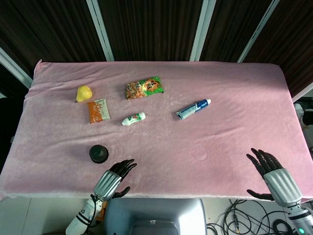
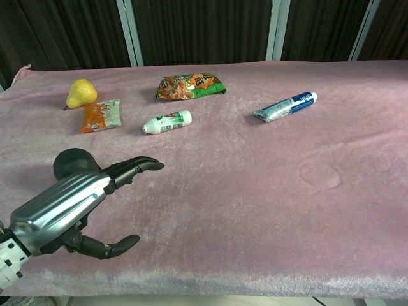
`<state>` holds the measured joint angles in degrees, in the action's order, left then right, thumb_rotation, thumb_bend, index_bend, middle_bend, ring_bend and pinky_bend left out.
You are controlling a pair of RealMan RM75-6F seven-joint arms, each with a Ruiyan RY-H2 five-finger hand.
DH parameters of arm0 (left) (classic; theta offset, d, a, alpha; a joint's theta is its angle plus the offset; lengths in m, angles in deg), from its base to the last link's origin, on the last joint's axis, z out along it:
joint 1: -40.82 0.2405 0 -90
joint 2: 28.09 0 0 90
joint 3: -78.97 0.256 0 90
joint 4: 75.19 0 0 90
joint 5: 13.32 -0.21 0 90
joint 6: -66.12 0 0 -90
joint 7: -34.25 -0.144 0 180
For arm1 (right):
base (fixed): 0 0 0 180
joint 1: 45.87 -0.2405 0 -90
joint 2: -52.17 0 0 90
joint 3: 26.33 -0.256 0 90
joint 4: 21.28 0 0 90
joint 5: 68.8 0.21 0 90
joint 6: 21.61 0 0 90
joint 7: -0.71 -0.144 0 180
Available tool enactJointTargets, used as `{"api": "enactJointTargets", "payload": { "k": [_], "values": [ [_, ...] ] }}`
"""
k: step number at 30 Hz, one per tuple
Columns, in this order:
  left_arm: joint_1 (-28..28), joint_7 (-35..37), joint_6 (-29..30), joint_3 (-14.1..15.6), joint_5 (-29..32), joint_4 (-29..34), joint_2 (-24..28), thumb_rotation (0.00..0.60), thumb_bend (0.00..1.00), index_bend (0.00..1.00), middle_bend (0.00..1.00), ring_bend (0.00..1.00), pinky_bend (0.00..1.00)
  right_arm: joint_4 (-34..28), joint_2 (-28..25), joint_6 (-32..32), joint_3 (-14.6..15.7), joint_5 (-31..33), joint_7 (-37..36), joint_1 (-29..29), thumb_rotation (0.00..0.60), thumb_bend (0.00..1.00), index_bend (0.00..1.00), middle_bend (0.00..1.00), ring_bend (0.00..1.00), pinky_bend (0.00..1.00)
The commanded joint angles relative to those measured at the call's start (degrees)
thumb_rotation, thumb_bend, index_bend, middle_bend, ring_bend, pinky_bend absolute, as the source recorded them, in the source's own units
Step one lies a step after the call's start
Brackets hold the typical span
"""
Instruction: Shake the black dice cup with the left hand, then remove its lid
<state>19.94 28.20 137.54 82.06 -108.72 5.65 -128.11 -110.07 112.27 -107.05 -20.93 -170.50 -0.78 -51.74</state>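
Observation:
The black dice cup (image 1: 98, 153) stands upright with its lid on, near the front left of the pink table; in the chest view the cup (image 2: 73, 162) is partly hidden behind my left hand. My left hand (image 1: 113, 178) hovers open just in front of and to the right of the cup, fingers spread, thumb apart, touching nothing. The same left hand (image 2: 83, 203) fills the lower left of the chest view. My right hand (image 1: 272, 174) is open at the front right edge, far from the cup, and holds nothing.
A yellow pear (image 1: 83, 93), an orange snack packet (image 1: 98, 110), a small white bottle (image 1: 133, 118), a green and orange snack bag (image 1: 144, 87) and a blue toothpaste tube (image 1: 192, 109) lie further back on the pink cloth (image 1: 220, 147).

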Motion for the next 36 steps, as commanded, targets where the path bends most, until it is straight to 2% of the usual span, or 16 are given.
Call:
{"api": "enactJointTargets", "payload": {
  "k": [1, 22, 27, 36],
  "values": [
    [0.0, -0.1, 0.1, 0.0, 0.1, 0.1, 0.0, 0.6, 0.32, 0.12, 0.06, 0.1, 0.22, 0.0, 0.0, 0.0, 0.0, 0.0, 0.0, 0.0, 0.6, 0.0, 0.0, 0.0, 0.06, 0.25],
    [0.4, -1.4, 1.4, 0.9, 0.4, 2.8, 2.6, 0.6, 0.32, 0.1, 0.06, 0.1, 0.23, -0.4, -0.1, 0.9, 0.0, 0.2, 0.4, -0.4, 0.6, 0.0, 0.0, 0.0, 0.06, 0.25],
    [0.8, -2.5, 3.8, -0.8, 0.6, 2.5, 3.7, 0.6, 0.32, 0.1, 0.06, 0.1, 0.23, -0.6, -0.2, 1.4, -0.1, 0.5, 0.5, -0.6, 0.6, 0.0, 0.0, 0.0, 0.06, 0.25],
    [0.7, -5.3, 2.9, -3.7, 5.1, 4.6, 9.0, 0.6, 0.32, 0.09, 0.05, 0.08, 0.23, -0.7, -0.3, 1.3, 0.0, 0.5, 0.3, -0.5, 0.6, 0.0, 0.0, 0.0, 0.06, 0.25]
  ]
}}
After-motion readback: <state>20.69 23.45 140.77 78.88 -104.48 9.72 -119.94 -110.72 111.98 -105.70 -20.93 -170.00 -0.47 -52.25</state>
